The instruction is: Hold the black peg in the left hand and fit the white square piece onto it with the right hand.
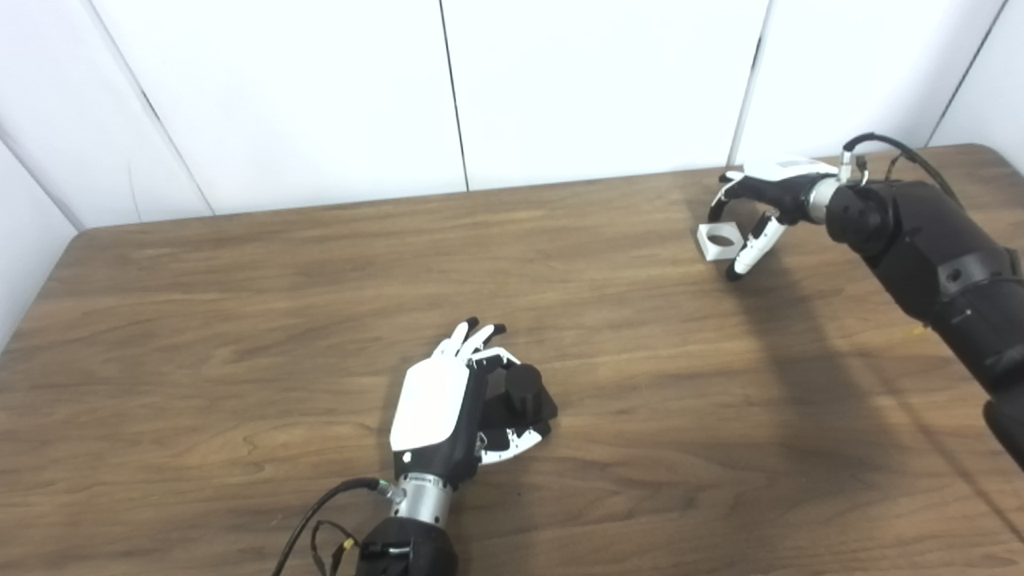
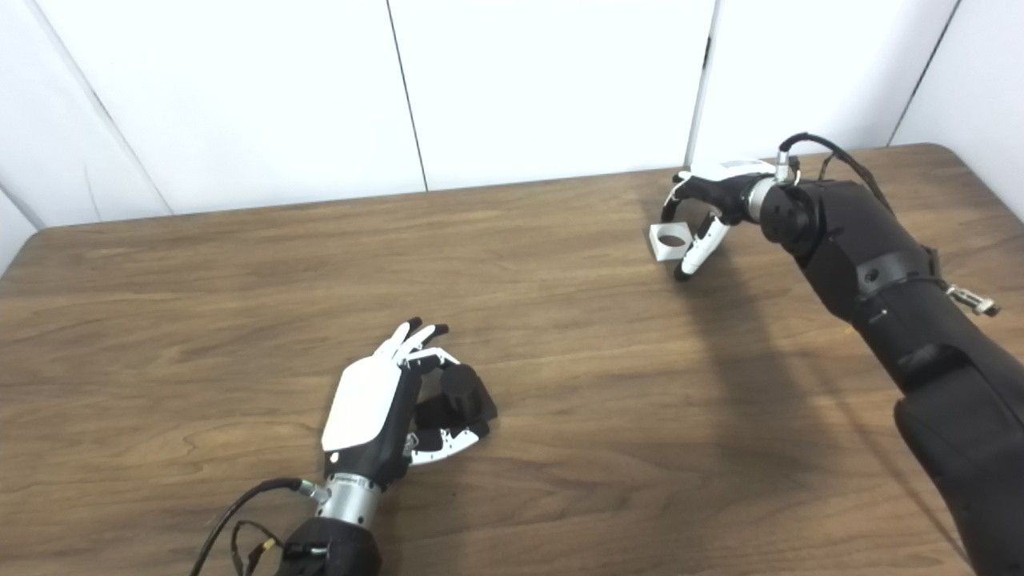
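Near the front-centre of the brown wood-grain table (image 1: 240, 320), the left hand (image 1: 448, 408) sits low with fingers and thumb curled loosely round the black cylindrical peg on its dark base (image 1: 524, 392). Peg stands upright, round top exposed. Can't tell if the grip is firm or the hand is just cupped around it; base looks to be resting on the table.

Far right corner: right hand (image 1: 760, 204) is arched over the small white square piece with a round hole (image 1: 718, 240). Fingers on its far side, thumb on the near side, partly spread. Contact unclear; piece looks to be still on the table, hole facing up. Hands are well apart.

Risks, as I judge them:
- Pinch is on a small block near its edges. If the thumb lands off-centre the piece could tip or skid toward the back wall.
- Loose left grip means the peg could lean when the piece presses down, and the hole jams on the rim.
- Long carry across the table gives the piece room to rotate in the fingers, so the hole arrives misaligned.

View differences: left eye view shows the gap between thumb and white piece more clearly. Right eye view shows more of the right forearm (image 2: 872, 264) and more of the peg's base beside the left thumb.
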Controlling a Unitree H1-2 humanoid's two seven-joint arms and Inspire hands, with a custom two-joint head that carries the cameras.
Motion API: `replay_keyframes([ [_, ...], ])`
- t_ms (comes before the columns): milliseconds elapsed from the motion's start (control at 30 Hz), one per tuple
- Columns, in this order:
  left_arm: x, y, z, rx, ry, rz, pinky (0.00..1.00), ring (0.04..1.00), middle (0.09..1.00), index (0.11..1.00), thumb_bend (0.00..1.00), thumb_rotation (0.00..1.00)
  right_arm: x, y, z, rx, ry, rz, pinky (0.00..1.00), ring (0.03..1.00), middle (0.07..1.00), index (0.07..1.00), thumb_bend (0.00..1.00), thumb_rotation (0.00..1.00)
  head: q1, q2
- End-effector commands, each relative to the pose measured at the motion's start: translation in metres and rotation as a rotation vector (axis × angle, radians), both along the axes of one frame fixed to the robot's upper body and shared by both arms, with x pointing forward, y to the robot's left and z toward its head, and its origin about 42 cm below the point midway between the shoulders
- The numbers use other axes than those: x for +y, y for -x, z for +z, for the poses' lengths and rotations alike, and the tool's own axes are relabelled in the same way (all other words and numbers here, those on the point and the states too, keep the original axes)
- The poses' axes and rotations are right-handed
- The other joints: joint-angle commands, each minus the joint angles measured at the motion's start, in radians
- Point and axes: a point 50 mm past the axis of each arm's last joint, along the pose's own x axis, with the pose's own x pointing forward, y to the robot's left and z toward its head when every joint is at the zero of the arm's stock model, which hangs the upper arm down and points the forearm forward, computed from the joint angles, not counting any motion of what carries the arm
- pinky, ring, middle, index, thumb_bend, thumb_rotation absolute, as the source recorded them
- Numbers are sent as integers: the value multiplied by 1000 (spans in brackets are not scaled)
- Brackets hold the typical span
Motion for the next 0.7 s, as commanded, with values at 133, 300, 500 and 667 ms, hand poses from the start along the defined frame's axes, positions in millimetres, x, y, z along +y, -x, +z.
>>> replay_keyframes([
  [133,2,0,-14,55,-55,16,930,964,883,492,523,73,6,-13,34,-88,24,42,1000,1000,1000,773,863,301,-1,0],
  [300,2,-1,-14,53,-50,15,933,966,883,492,523,73,4,-14,31,-97,17,53,1000,1000,999,753,865,290,1,0],
  [500,1,-1,-14,54,-45,18,936,969,884,492,523,73,4,-15,30,-103,25,65,1000,1000,986,701,849,278,2,-1],
  [667,0,-1,-14,53,-45,19,933,967,883,492,523,73,3,-16,30,-110,10,64,1000,1000,974,648,847,244,3,-2],
])
